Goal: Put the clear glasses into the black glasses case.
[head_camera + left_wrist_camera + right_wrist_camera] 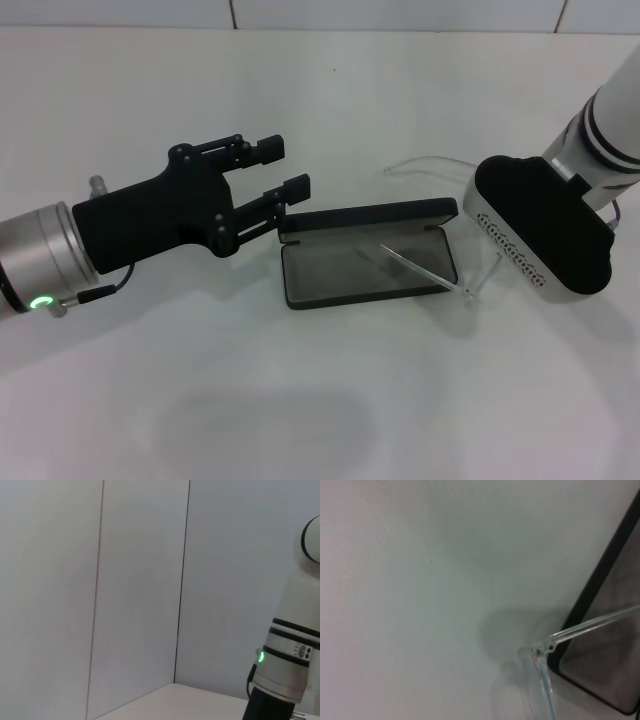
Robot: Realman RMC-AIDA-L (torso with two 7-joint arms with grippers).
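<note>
The black glasses case [362, 262] lies open at the table's middle, grey lining up and lid [370, 214] raised at the back. One thin arm of the clear glasses [420, 266] slants across the case's right half, and its hinge hangs just past the right front corner. The rest runs under my right gripper [505, 250], which hovers at the case's right end. The right wrist view shows the glasses' hinge [540, 651] beside the case's corner [600, 592]. My left gripper [285, 168] is open just left of and above the lid's left end, holding nothing.
White tabletop [300, 400] all around, with a tiled wall [400, 12] at the far edge. The left wrist view shows only wall panels, a strip of tabletop and my right arm [286, 665].
</note>
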